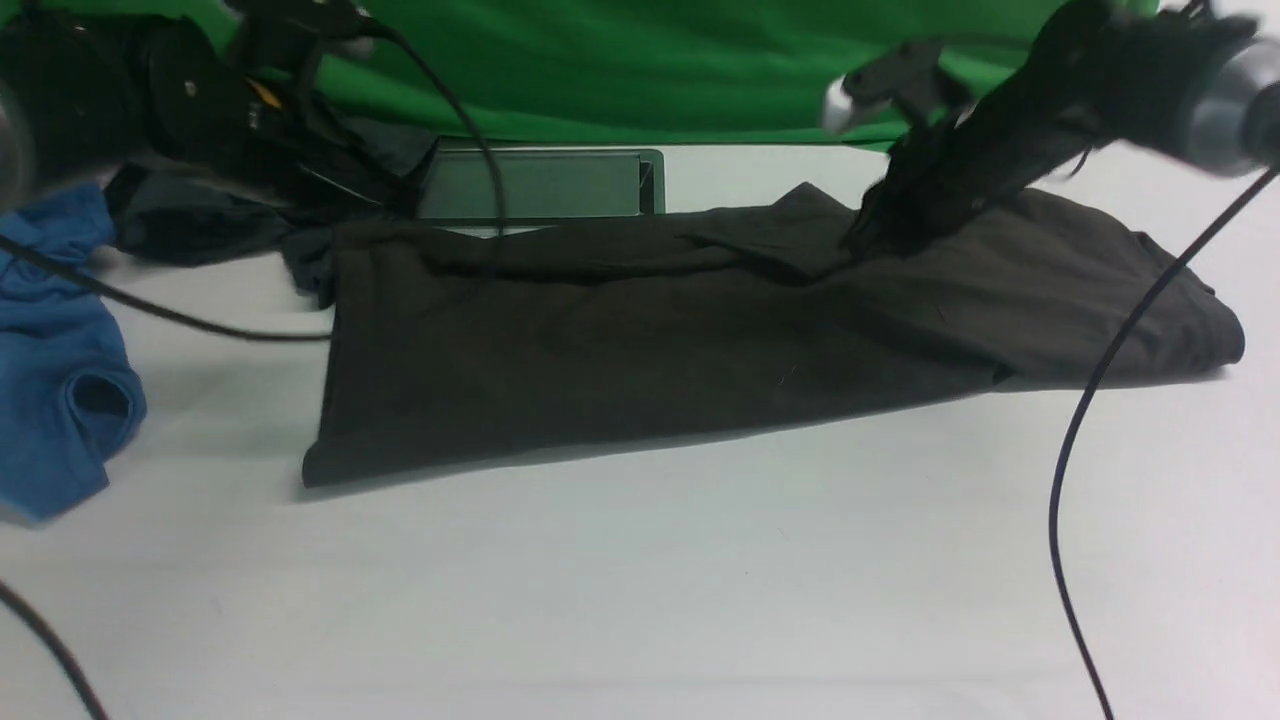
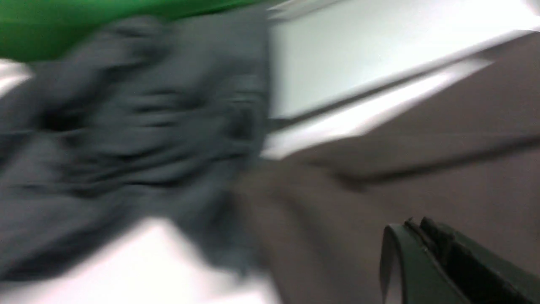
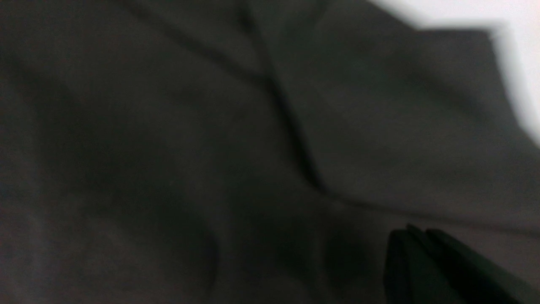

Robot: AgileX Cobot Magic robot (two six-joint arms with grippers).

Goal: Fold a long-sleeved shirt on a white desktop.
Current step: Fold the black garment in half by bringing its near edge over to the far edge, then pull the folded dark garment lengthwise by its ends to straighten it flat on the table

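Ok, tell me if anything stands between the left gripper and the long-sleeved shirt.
Nothing visible does. In the blurred left wrist view the shut left gripper has only the long-sleeved shirt beyond its tips. The dark grey garment lies aside, at the shirt's far left corner.

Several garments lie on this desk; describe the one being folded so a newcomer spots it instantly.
On the white desktop, in front of the grey cable hatch, the long-sleeved shirt lies spread across the middle. It is the largest piece and brownish-black, unlike the blue shirt at the left edge and the smaller dark grey garment bunched behind its left corner.
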